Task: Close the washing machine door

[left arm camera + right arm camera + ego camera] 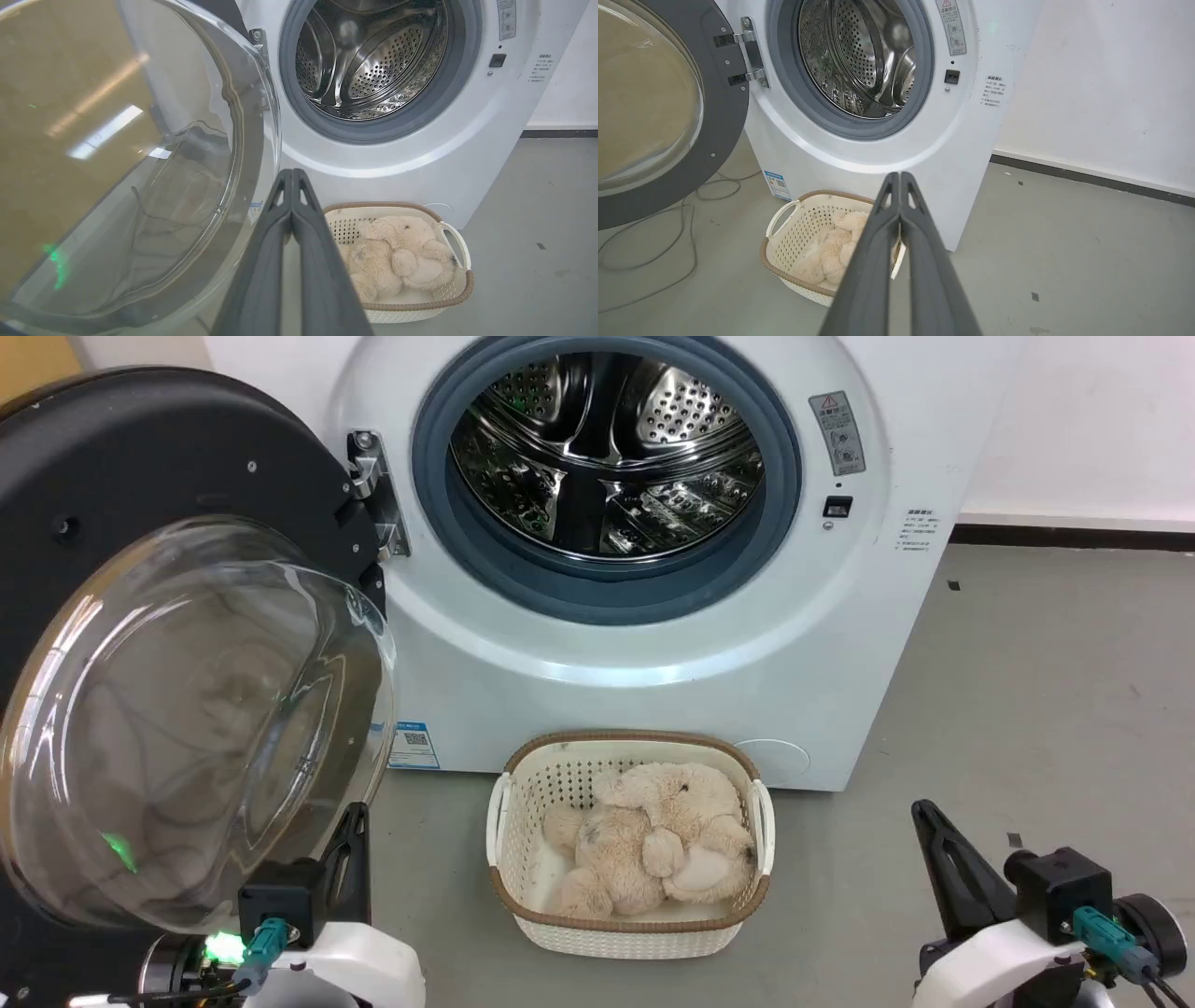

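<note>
1. At the left of the head view, the washing machine door (187, 691) stands swung wide open on its hinge (372, 485), away from the washing machine (653, 663).
2. Left gripper (292, 173): fingers pressed together, holding nothing, just beside the door's glass bowl.
3. Right gripper (900, 176): likewise closed and empty.
4. Handling (judged): the door is probably rigid and fairly heavy, its glass slick. Push the black rim far from the hinge; no grasp needed.

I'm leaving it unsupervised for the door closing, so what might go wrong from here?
The washing machine door stands wide open, its curved glass bulging beside the shut left gripper; a push there may slide off. The basket sits just in front of the washing machine, so a low-sweeping arm may knock it.
</note>
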Controlling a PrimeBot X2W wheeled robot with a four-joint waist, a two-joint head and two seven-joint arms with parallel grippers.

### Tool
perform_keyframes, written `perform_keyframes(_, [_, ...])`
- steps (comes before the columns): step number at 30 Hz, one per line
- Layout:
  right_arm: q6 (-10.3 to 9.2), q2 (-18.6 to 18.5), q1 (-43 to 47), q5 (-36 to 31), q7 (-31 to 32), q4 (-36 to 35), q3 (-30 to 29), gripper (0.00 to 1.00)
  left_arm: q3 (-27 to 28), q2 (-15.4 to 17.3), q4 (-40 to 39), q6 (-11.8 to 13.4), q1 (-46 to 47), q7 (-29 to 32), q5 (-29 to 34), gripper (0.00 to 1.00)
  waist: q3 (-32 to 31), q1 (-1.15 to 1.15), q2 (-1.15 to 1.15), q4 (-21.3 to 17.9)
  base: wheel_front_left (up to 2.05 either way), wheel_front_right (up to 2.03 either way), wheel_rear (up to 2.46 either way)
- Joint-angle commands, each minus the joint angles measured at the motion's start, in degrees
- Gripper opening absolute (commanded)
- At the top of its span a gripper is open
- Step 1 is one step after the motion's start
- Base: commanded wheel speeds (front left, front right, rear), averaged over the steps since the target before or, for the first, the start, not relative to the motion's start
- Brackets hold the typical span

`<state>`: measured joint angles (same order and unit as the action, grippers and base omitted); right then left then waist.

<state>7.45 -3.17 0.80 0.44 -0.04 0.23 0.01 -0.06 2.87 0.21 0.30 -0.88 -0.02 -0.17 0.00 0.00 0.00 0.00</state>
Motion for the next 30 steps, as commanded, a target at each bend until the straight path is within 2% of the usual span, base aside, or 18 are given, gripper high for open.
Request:
perform_keyframes(1, [0.03, 0.29, -0.8, -0.44, 0.04, -0.23, -0.01, 0.0, 0.06, 0.0, -0.21, -0.3, 0.88, 0.02, 0.17, 0.0, 0.0, 0.0, 0.0, 0.0, 0.0, 0.0, 0.0])
perform_keyframes(10, [0.03, 0.29, -0.8, -0.44, 0.04, -0.23, -0.01, 0.0, 0.06, 0.0, -0.21, -0.3, 0.88, 0.02, 0.17, 0.0, 0.0, 0.0, 0.0, 0.0, 0.0, 0.0, 0.0])
perform_keyframes(11, [-0.01, -0.01, 0.01, 0.03, -0.01, 0.0, 0.03, 1.0, 0.02, 0.0, 0.01, 0.03, -0.01, -0.01, 0.0, 1.0, 0.0, 0.0, 0.0, 0.0, 0.0, 0.0, 0.0])
perform_keyframes(30, [0.0, 0.03, 0.72, 1.33, -2.01, 0.16, 0.1, 1.0, -1.06, 0.0, 0.4, 0.71, -0.13, -2.02, -0.58, 1.0, -0.12, 0.0, 0.0, 1.24, 0.0, 0.0, 0.0])
